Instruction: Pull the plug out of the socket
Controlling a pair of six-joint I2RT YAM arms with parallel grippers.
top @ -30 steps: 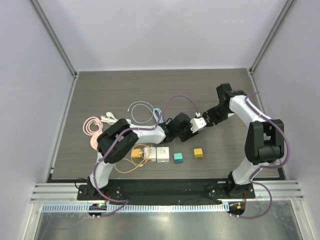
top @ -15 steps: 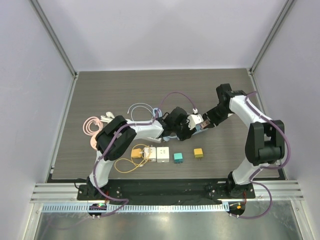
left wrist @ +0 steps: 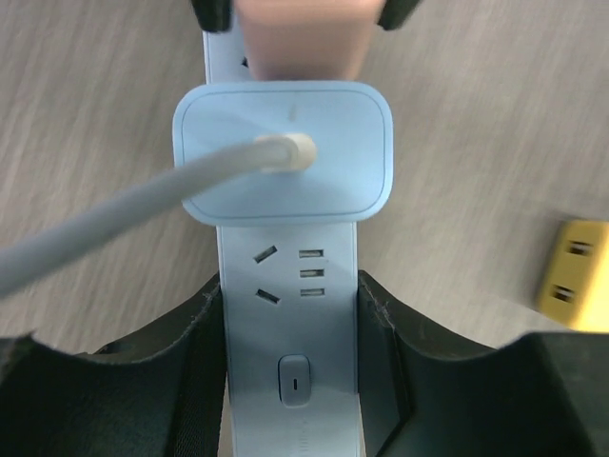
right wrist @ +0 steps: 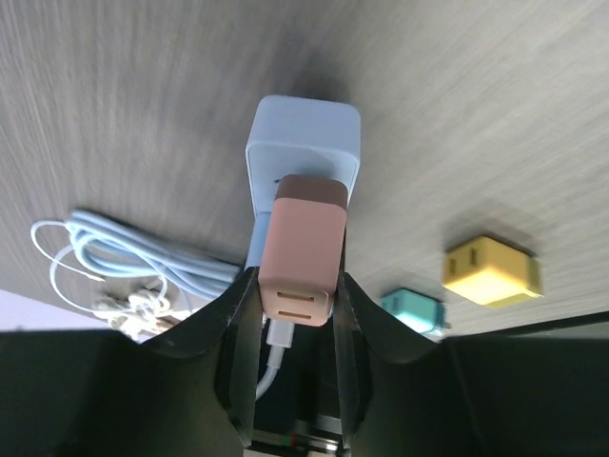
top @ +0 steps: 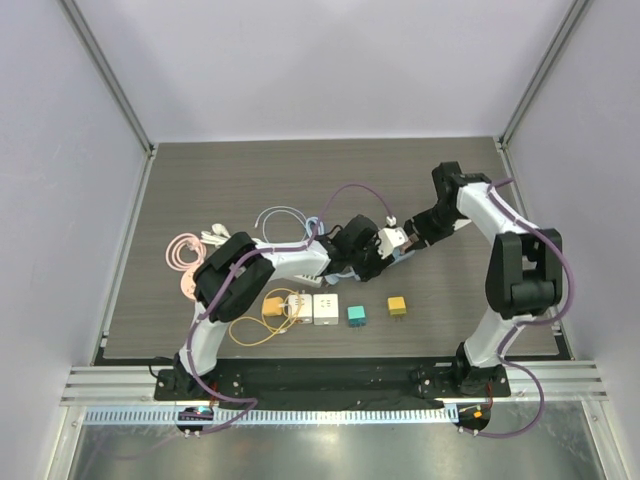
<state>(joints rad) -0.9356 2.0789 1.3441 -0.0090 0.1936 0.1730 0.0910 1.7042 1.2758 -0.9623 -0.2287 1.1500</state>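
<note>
A light blue power strip (left wrist: 290, 324) is tilted with its far end off the table, and my left gripper (left wrist: 290, 295) is shut on its sides. A light blue plug (left wrist: 284, 152) with a grey cable sits in the strip. Beyond it, at the strip's far end, is a pink plug (left wrist: 300, 38). My right gripper (right wrist: 300, 286) is shut on the pink plug (right wrist: 303, 252), with the strip's end just past it. I cannot tell whether the pink plug's pins are still in the socket. In the top view the left gripper (top: 366, 250) and the right gripper (top: 408, 238) meet at mid-table.
Near the front lie a yellow adapter (top: 397, 305), a teal one (top: 356, 316), white adapters (top: 326, 308) and an orange one with a yellow cable (top: 273, 306). A pink cable coil (top: 183, 255) and blue-white cables (top: 285, 222) lie to the left.
Both grippers and the strip have barely moved. Both grips stay closed.
</note>
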